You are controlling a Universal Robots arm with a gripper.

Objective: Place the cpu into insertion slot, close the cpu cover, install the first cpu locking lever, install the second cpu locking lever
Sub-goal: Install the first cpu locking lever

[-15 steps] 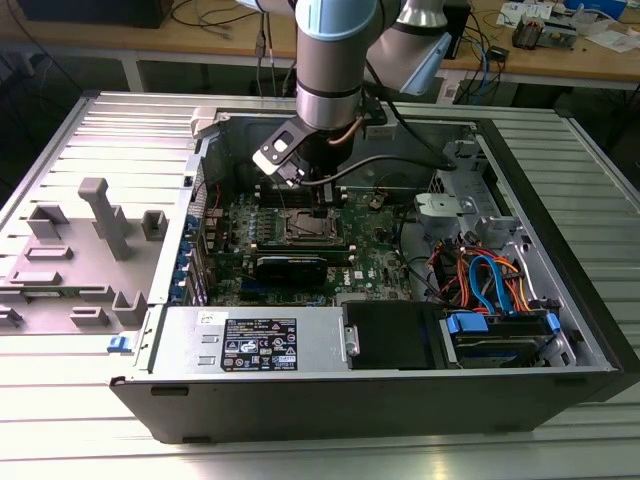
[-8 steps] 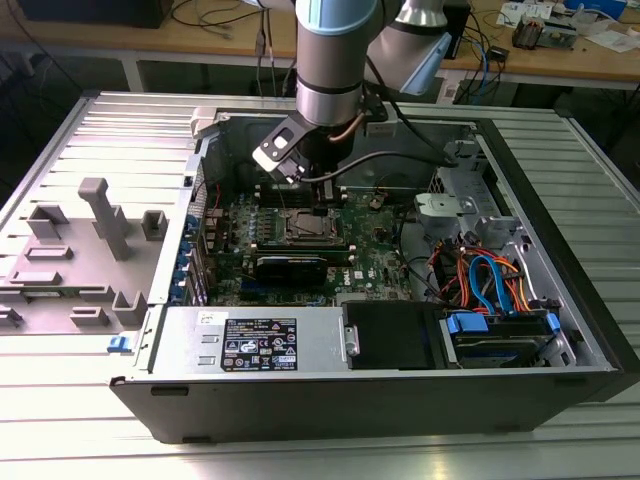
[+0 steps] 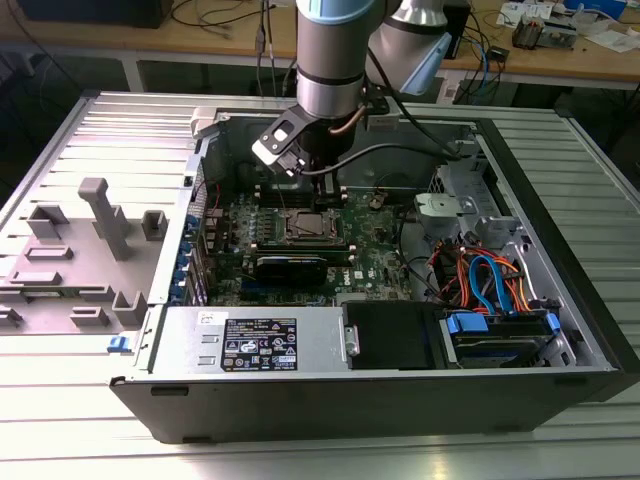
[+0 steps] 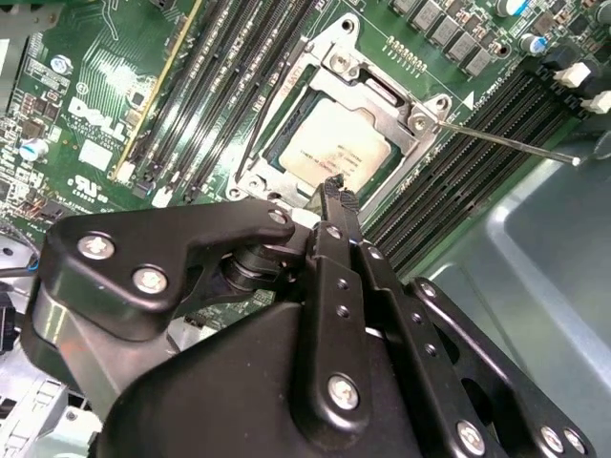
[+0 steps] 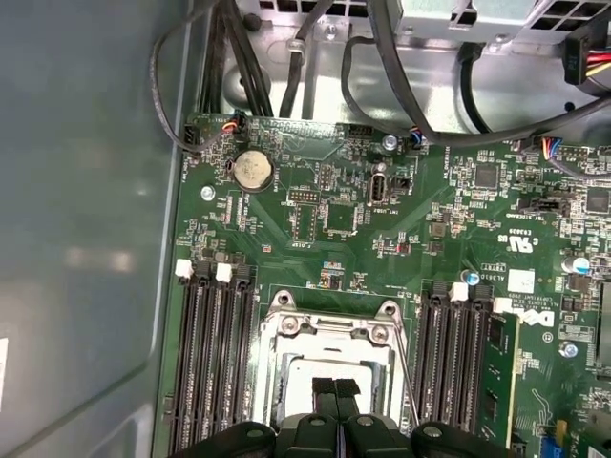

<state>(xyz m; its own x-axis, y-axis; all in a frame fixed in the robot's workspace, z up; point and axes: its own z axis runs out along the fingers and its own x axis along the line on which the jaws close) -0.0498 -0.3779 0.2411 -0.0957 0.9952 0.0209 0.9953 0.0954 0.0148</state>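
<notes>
1. The open computer case (image 3: pixel 380 405) lies flat across the middle of the exterior view; the arm (image 3: pixel 335 60) comes down into it from the upper middle of the frame.
2. The green circuit board (image 3: pixel 370 260) covers the floor of the case toward the exterior view's left; rows of long black memory slots (image 5: pixel 215 363) flank the socket on both sides.
3. The insertion slot (image 3: pixel 314 226) sits near the centre of the exterior view, directly under the tool.
4. The cpu cover (image 5: pixel 329 329) appears to lie down flat over the slot, its silver frame ringing the chip; that step looks done.
5. The cpu (image 4: pixel 329 153) rests inside the slot, its grey top showing through the cover's window; placing it is finished.
6. One thin locking lever (image 4: pixel 506 141) stands out from a socket corner across the neighbouring memory slots and seems unlatched; a second thin rod (image 4: pixel 250 134) runs along the opposite edge of the socket, and whether it is hooked cannot be told; so the lever steps look to be what remains.
7. The gripper (image 5: pixel 334 386) hovers just above the cpu's edge in both wrist views; its fingertips (image 5: pixel 323 386) are pressed narrow together and carry nothing.
</notes>
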